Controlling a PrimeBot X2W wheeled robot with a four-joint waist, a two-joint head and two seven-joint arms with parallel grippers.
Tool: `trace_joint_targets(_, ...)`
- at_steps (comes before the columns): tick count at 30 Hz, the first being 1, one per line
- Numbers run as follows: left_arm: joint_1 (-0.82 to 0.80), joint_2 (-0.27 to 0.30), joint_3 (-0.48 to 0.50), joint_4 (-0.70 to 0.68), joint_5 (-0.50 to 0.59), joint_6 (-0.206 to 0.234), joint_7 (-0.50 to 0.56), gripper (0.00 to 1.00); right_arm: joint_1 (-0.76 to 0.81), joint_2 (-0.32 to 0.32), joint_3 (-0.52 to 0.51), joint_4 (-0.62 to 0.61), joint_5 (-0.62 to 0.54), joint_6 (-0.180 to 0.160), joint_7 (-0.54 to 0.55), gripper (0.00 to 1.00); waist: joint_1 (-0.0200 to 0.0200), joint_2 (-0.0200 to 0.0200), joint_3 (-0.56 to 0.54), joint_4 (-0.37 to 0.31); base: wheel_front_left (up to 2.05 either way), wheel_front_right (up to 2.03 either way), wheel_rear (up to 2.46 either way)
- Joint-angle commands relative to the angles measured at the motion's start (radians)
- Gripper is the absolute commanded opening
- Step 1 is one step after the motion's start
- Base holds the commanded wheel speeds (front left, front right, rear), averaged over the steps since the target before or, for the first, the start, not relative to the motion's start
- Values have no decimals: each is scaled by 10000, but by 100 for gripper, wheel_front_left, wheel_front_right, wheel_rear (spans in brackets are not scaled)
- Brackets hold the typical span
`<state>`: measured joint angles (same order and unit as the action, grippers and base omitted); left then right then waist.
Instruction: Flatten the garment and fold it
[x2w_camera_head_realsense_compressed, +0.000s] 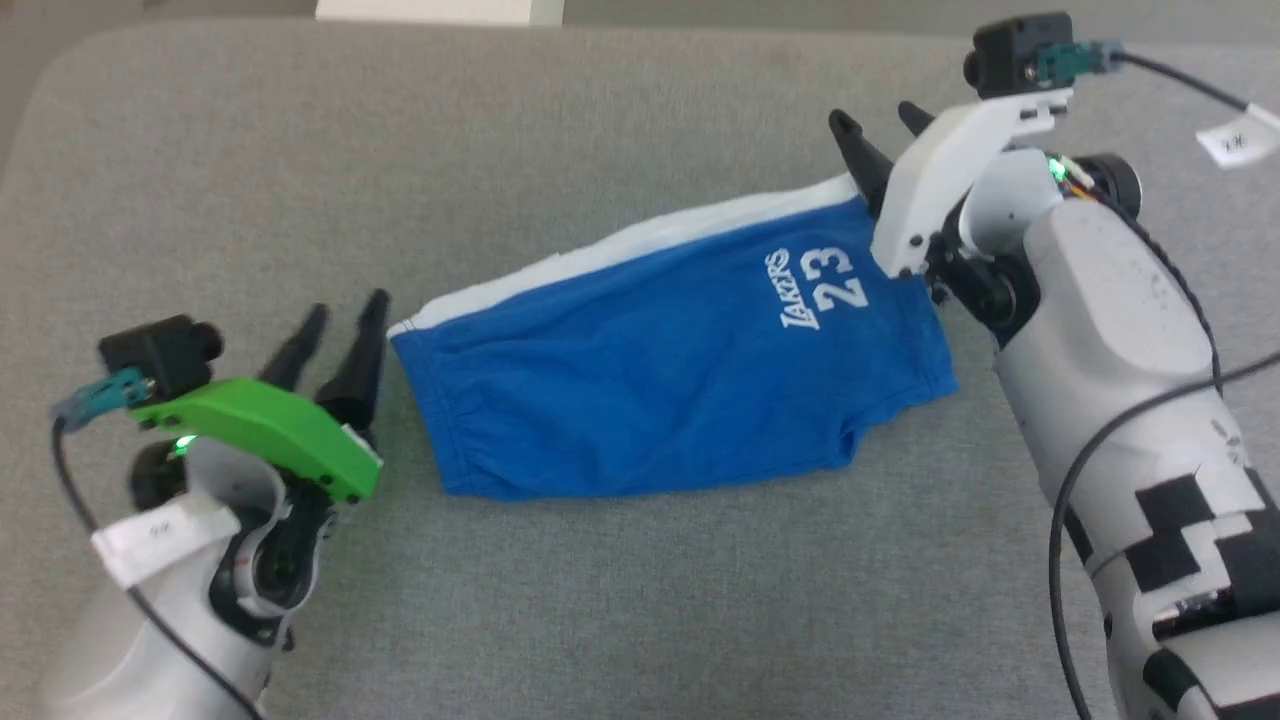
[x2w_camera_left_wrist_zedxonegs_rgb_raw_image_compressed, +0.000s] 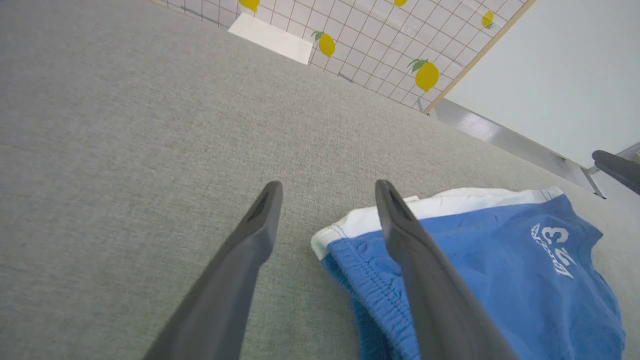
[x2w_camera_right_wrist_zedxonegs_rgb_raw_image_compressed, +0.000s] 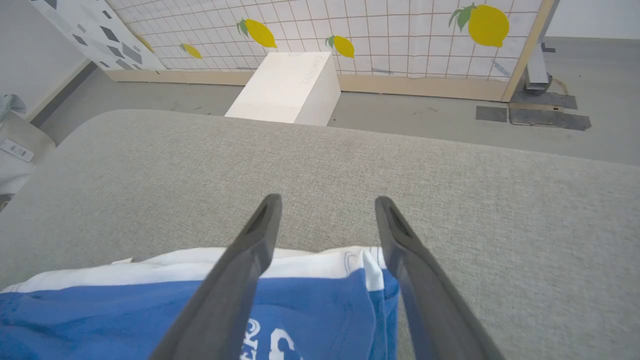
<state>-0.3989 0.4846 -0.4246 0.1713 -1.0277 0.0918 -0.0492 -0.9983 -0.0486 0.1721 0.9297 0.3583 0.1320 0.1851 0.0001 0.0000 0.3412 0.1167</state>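
Out in the middle of the grey surface your garment lies folded over. Its white stripe runs along the far edge, with the waistband end on the left and the "Lakers 23" leg end on the right. You've got loads of bare fabric all round it, and the surface's rounded far edge is well behind. A white box sits on the floor past that edge. The left gripper hangs just beside the waistband corner, jaws spread and gripping nothing. The right gripper tips down over the hem corner, jaws spread too, with the cloth loose beneath them.
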Motion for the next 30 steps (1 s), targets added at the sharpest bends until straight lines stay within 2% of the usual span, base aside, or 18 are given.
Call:
trace_joint_targets(1, 229, 152, 72, -136, 219, 156, -215, 100, 292, -16, -44, -11, -93, -13, -125, 100, -1, 0, -722, -105, 0, 0, 0)
trace_joint_targets(7, 1192, 692, -1, -1197, 2087, 1043, -1768, 100, 1483, -23, -716, 116, -1722, -13, 305, 100, -1, 0, -1417, -185, 0, 0, 0)
trace_joint_targets(10, 1768, 617, 117, -1604, 2887, 1386, -2054, 100, 2203, -22, -1273, -193, -2760, -13, 832, 100, -1, 0, -1552, -160, 0, 0, 0)
trace_joint_targets(13, 2336, 380, 280, -1888, 3297, 1512, -2110, 100, 2913, -20, -1349, -687, -2949, -13, 1546, 100, -1, 0, -1605, -103, 0, 0, 0)
trace_joint_targets(17, 2900, 44, 588, -2143, 3597, 1453, -2121, 100, 3672, -19, -1032, -1549, -2814, -13, 2423, 100, -1, 0, -1502, -48, 0, 0, 0)
trace_joint_targets(22, 3087, -267, 879, -2158, 3798, 1155, -2123, 100, 4148, -18, -821, -2468, -3012, -13, 3235, 100, -1, 0, -1252, 80, 0, 0, 0)
trace_joint_targets(30, 2999, -538, 848, -1854, 3792, 749, -2082, 100, 4359, -17, -825, -3156, -3537, -13, 4332, 100, -1, 0, -1020, 198, 0, 0, 0)
